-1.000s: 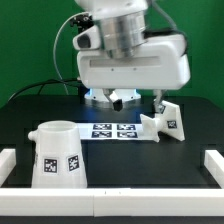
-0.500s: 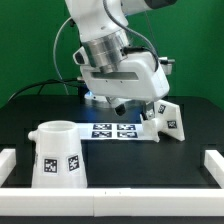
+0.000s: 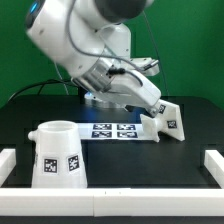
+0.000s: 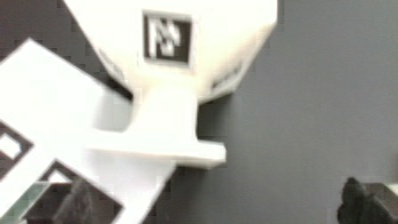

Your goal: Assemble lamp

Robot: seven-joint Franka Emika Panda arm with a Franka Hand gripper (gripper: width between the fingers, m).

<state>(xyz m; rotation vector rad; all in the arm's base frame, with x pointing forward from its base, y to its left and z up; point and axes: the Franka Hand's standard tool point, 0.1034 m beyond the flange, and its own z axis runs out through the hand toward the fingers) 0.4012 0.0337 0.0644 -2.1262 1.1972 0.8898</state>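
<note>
The large tapered lamp shade (image 3: 57,155) stands mouth-up at the front of the exterior view's left. A white tagged lamp part, apparently the base (image 3: 167,119), lies at the exterior view's right end of the marker board (image 3: 113,130). The smaller white piece (image 3: 149,124) is its narrow end. In the wrist view this tagged part (image 4: 169,40) narrows into a blocky piece (image 4: 157,135). I cannot pick out the bulb as a separate part. My gripper (image 3: 150,104) hovers just above these parts. In the wrist view my gripper (image 4: 217,205) is open, with nothing gripped between the fingers.
White rails (image 3: 214,160) border the black table at both sides and the front (image 3: 110,204). A green wall and cables are behind the arm. The marker board also shows in the wrist view (image 4: 36,95) beside the blocky piece.
The arm has swung and tilted toward the exterior view's left and the hand has rotated. The gripper stays over the part beside the marker board. No lamp part has moved.
</note>
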